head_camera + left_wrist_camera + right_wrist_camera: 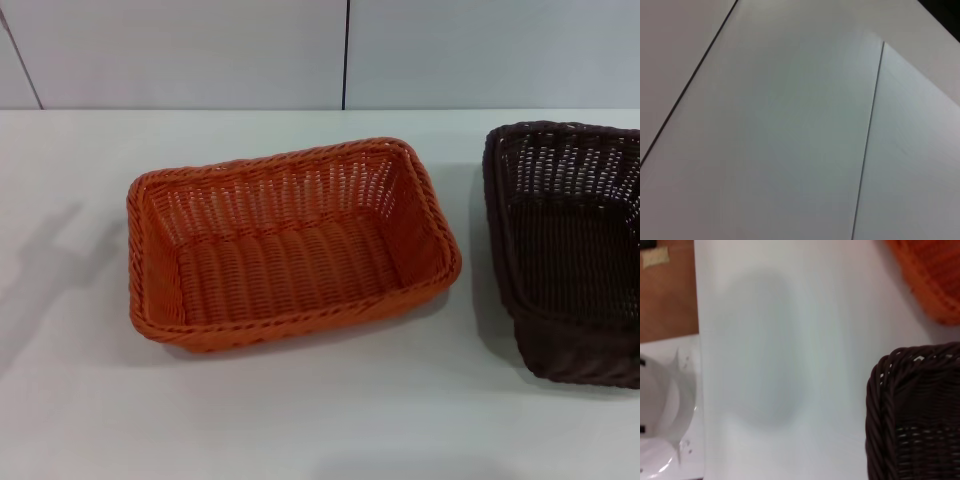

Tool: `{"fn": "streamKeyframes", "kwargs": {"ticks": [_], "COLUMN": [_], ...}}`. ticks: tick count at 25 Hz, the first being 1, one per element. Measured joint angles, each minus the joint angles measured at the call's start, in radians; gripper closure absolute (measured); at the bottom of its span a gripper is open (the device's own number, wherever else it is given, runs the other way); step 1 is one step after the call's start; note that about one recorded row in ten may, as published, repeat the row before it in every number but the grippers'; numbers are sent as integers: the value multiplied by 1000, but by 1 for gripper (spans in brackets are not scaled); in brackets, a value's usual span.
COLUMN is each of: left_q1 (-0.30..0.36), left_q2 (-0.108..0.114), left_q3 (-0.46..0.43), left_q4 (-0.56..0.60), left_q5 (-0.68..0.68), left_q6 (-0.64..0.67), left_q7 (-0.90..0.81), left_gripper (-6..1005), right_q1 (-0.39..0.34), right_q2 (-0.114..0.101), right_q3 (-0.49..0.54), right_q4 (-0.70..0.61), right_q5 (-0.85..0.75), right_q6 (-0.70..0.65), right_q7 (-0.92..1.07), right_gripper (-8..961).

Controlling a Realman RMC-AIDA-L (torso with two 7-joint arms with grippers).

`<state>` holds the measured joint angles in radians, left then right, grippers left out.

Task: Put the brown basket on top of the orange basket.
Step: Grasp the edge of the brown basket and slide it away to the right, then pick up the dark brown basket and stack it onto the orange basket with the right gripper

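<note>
- Brown basket [570, 250]: dark, woven, with a braided rim; it stands upright and open side up at the right edge of the head view, partly cut off by the frame. The right wrist view shows one of its corners [915, 410] from above.
- Orange basket [290, 245]: same shape and weave, near the centre of the white table [320, 420], also upright and empty. It lies to the left of the brown basket, and a strip of bare table separates the two; they do not touch.
- Arrangement: both baskets rest with mouths upward and long sides roughly parallel. Judged from this layout, the sloping sides should let the brown basket settle onto or into the orange one once it is lifted and carried leftward.
- Right gripper: not visible in any view. Its wrist camera looks down on the table just beside the brown basket's corner, with the orange basket's rim [930, 280] at the frame edge, which suggests the right arm is near the brown basket. Whether its claw is wide or narrow cannot be told.
- Left gripper: not visible either. Its wrist camera shows only pale panels [790, 130] with dark seams, so the arm appears parked away from the baskets; claw state cannot be told.
- Task progress: stacking just begun.
- Writing: no brand, label or legible text appears on either basket or the table.
</note>
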<state>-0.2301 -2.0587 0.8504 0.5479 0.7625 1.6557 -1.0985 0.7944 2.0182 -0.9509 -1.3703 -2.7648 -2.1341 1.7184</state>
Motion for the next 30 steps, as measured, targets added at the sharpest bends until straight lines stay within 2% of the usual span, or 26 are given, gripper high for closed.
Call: {"fn": "streamKeyframes", "kwargs": {"ticks": [3,7,12,15,22,30], "left_q1": [0,0,0,0,4,14], "left_q2": [0,0,0,0,3,5], "left_q3": [0,-13,-13,-13,-13,-6], "left_q4": [0,5,6,5,0,-2], "left_q5": [0,0,0,0,7,8], "left_q6": [0,9,9,9,8,4], "left_q7": [0,-3,-4,-4,-4,-1], "left_gripper": [274,274,274,274,274,274], "right_q1": [2,18,60,82,158,191], "right_q2": [-5,-25,-30,-29,-13,-4], "right_q3": [32,100,180,203,221,218], "right_q4": [-28,-82,-97,-97,-98,-126], "right_q5": [10,41,48,49,76,95], "right_q6": [-19,-44,-44,-42,-13,37], "right_q7": [0,4,20,28,126,214], "right_gripper": [739,751,769,772,774,775]}}
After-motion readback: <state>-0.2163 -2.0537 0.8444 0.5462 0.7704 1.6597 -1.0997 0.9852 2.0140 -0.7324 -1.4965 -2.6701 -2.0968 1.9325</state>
